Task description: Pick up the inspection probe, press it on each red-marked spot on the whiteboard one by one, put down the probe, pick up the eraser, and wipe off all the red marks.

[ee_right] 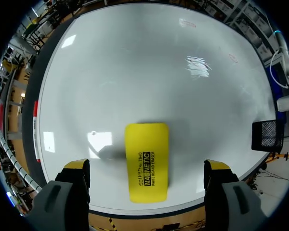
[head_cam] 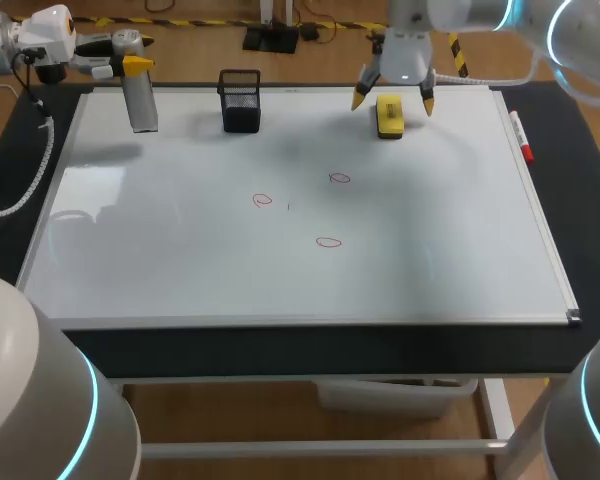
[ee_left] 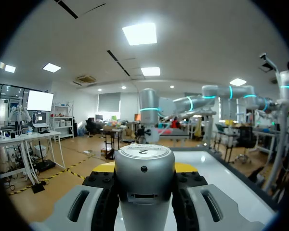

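The right gripper (ee_right: 147, 165) is spread wide, with one yellow tip on each side of the eraser (ee_right: 146, 161). Neither finger touches it. The eraser is a flat yellow block with rounded corners and dark print on its face. It lies on the whiteboard (ee_right: 135, 72) close to the far edge, with its long side running across the line between the fingers.

In the head view this same gripper (head_cam: 393, 100) hangs just above the eraser (head_cam: 390, 116), and the arm hides what lies behind it.

The left gripper (ee_left: 144, 167) is clamped on the inspection probe (ee_left: 144, 180), with a finger pressed against each side of its silver barrel. The barrel fills the space between the fingers, so only slivers of the yellow tips show. Its working end cannot be seen from the wrist.

From above, the probe (head_cam: 143, 105) is a plain grey cylinder, slightly tilted, over the far left corner of the whiteboard (head_cam: 180, 270). Its lower end hangs clear of the surface.

Three red marks (head_cam: 263, 200) sit near the middle of the board, thin small loops that are faint in the right wrist view. A black mesh cup (head_cam: 240, 100) stands between the two grippers. A red marker (head_cam: 520, 137) lies on the dark worktop (head_cam: 565, 200) just off the board's right edge.
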`<state>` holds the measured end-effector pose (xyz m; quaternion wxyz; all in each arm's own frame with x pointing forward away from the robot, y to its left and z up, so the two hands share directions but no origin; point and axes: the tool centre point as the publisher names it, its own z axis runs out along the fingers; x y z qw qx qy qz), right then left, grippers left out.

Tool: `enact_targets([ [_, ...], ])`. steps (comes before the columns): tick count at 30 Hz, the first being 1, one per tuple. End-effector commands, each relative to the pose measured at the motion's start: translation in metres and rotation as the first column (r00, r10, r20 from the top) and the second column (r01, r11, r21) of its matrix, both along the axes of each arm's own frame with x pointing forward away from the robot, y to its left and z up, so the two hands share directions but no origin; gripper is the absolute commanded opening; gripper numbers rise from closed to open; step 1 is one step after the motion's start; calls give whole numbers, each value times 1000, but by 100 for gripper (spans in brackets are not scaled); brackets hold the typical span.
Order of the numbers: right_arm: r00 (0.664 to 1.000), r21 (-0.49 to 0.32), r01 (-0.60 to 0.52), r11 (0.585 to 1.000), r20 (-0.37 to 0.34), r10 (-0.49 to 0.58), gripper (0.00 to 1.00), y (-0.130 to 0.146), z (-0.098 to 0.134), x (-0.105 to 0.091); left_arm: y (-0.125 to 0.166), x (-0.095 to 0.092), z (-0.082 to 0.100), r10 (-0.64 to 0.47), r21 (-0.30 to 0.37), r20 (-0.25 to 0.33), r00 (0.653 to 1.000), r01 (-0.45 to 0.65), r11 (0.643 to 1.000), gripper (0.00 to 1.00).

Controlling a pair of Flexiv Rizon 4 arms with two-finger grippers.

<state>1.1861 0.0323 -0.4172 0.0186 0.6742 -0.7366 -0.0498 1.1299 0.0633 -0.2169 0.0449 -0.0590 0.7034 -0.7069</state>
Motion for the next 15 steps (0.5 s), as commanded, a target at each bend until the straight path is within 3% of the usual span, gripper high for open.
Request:
enact_targets([
  [1, 1000, -3, -2, 1000, -7, 2, 100, 0, -2, 4, -1, -2, 2, 5, 3, 2, 1000, -5, 1000, 0],
  [8, 1000, 0, -3, 1000, -13, 3, 98, -2, -4, 3, -1, -2, 2, 5, 3, 2, 1000, -5, 1000, 0],
  [11, 1000, 0, -4, 1000, -15, 4, 87, -2, -5, 2, -1, -2, 2, 5, 3, 2, 1000, -5, 1000, 0],
  [15, 1000, -10, -11, 1000, -21, 11, 49, -1, -7, 0, -1, -2, 2, 5, 3, 2, 1000, -5, 1000, 0],
])
